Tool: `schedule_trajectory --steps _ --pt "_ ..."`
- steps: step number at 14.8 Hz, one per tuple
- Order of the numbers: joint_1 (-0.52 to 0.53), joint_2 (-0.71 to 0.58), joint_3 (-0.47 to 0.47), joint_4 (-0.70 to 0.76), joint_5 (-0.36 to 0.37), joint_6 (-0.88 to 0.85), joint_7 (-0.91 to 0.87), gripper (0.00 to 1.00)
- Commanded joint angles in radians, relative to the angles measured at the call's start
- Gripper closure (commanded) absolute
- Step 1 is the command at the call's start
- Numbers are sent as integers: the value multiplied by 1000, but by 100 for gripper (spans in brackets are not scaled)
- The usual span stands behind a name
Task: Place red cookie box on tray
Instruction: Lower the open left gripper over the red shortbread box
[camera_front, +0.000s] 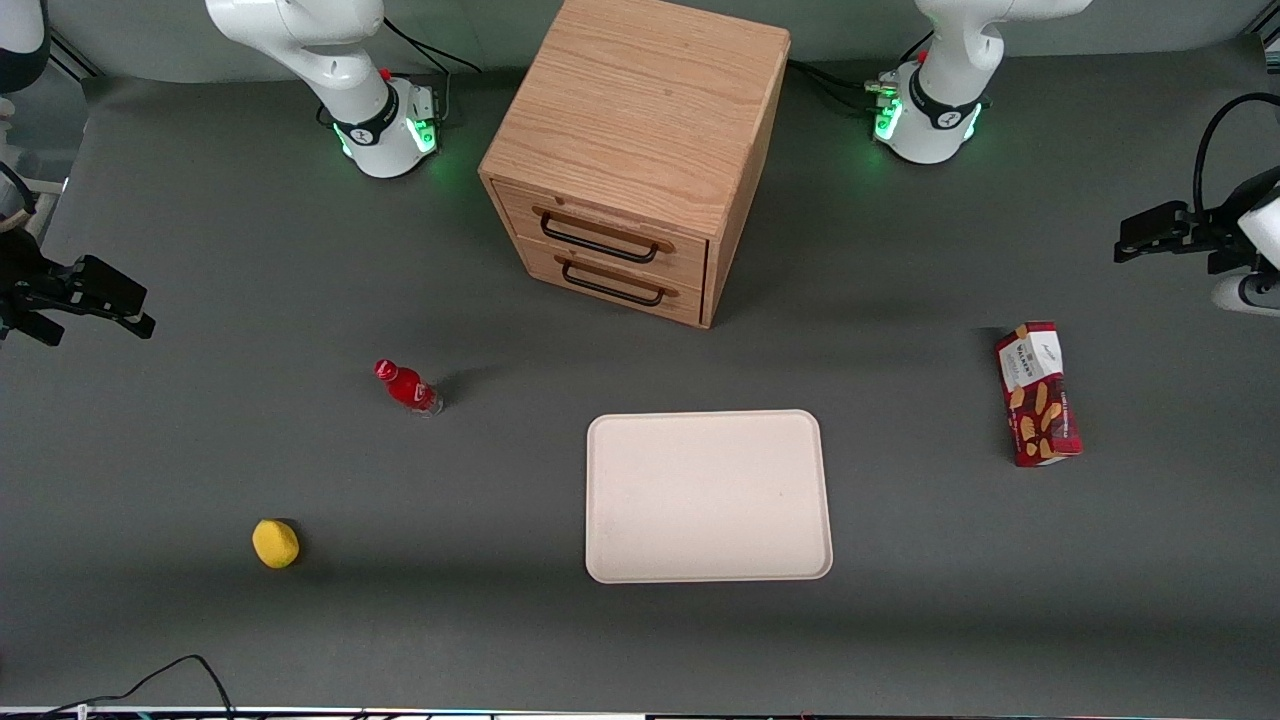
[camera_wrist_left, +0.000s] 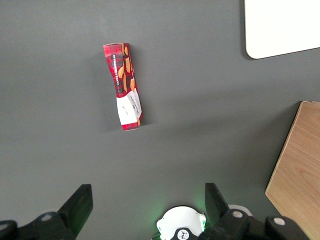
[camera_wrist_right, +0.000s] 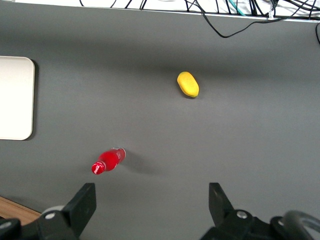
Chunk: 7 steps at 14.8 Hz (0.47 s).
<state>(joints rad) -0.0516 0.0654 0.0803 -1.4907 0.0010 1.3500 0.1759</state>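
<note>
- Slim dark-red cardboard cookie box: lying on grey tabletop, toward working arm's end, well apart from tray.
- Flat cream-white rectangular tray: bare.
- End effector: released, above box, holding nothing.
- Progress: nothing done.

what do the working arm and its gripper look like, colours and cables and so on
The left arm is glossy white, with a black band and a small logo around its round base, lit by green lights. Black cables trail from the base toward the wooden drawer cabinet. The gripper, hanging above the table near the red cookie box, is black with angular open jaws and a looping black cable.
</note>
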Motion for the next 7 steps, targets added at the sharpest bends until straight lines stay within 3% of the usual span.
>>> schedule_trajectory --steps 1,7 --pt "4 1 6 32 33 -40 14 0" --pt "6 59 55 -3 51 53 1 0"
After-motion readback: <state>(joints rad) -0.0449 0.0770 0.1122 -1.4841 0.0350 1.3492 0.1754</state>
